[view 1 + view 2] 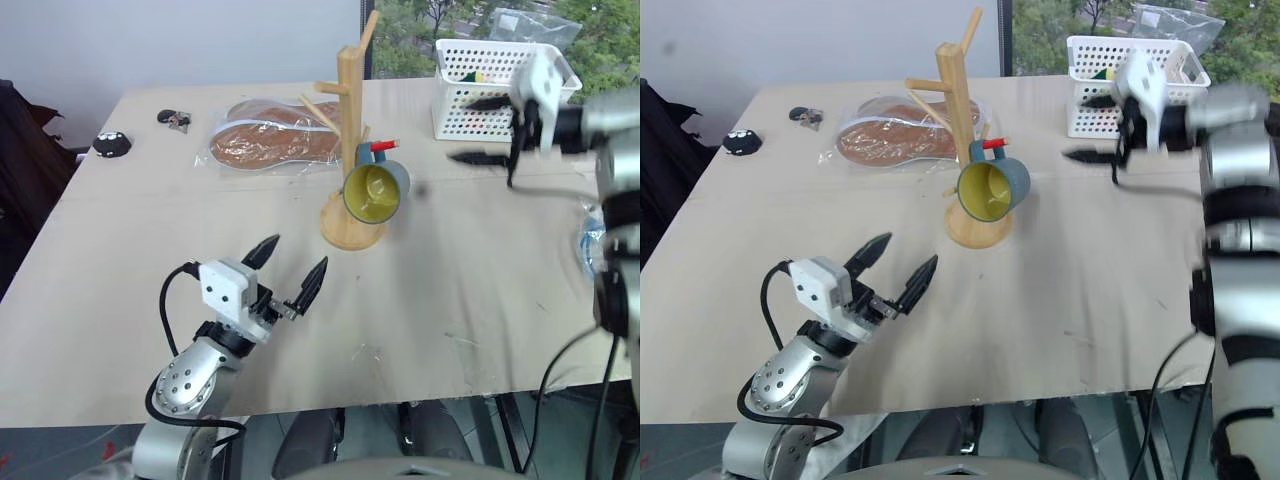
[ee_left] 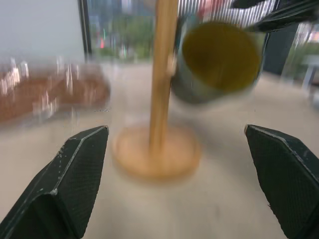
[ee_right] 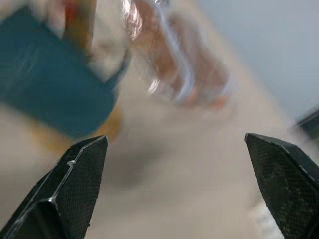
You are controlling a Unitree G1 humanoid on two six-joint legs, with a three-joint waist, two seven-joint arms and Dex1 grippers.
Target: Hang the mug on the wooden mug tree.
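The dark teal-blue ceramic mug (image 1: 376, 188) is hanging by its handle from the light-wood mug tree (image 1: 352, 140), both grippers, right (image 1: 482, 130) at three o'clock and left (image 1: 293, 270) at seven, standing released.

Left arm: you see it low at the near left, elbow bent, forearm rising forward and slightly rightward.
Left claw (image 1: 292, 262): its two black fingers (image 2: 70, 174) stand spread wide with nothing between them, tips pointing forward and a little up.
Right arm: you see it reaching in from the right edge, raised higher and held further forward than the left.
Right claw (image 1: 478, 128): its fingers (image 3: 70, 184) stand wide apart, empty, pointing leftward.
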